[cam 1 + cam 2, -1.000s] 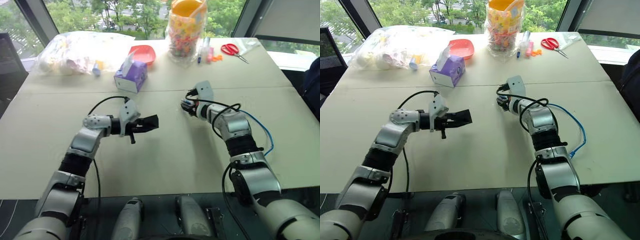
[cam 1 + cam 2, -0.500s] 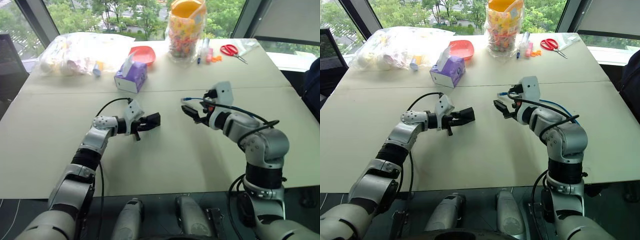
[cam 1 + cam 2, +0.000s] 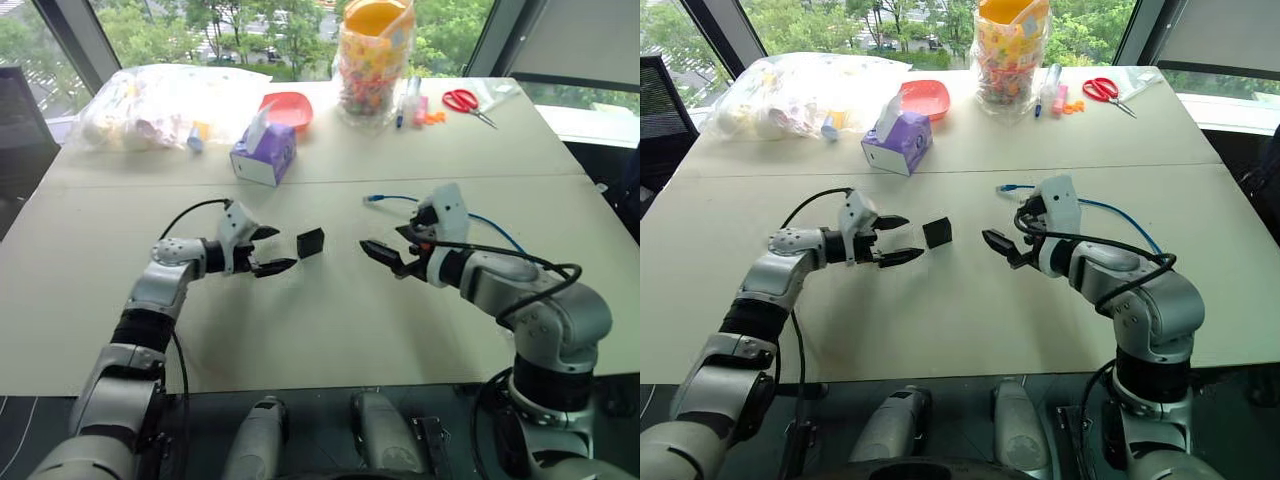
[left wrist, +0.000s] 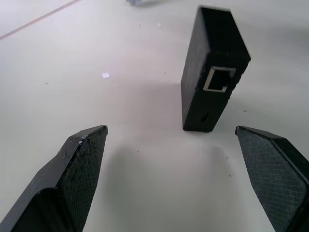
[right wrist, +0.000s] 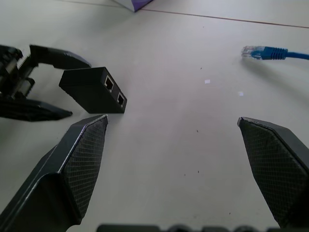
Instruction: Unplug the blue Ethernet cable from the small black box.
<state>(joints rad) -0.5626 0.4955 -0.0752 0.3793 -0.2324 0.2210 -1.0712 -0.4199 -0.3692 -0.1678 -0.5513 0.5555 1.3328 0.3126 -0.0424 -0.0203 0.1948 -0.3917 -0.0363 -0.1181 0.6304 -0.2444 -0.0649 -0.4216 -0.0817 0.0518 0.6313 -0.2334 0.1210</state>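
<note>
Left arm: reaches forward over the table, forearm angled inward toward the middle
Left gripper (image 3: 268,250): fingers spread wide, holding nothing, tips pointing toward the right arm
Right arm: elbow bent sharply, forearm turned inward
Right gripper (image 3: 385,252): fingers spread wide, empty, tips pointing toward the left gripper, well apart from it

Head stereo pair looks forward-down over table (image 3: 330,330). Wrist cameras sit low, near tabletop, perhaps facing each other; both share small black box (image 4: 212,72).
</note>
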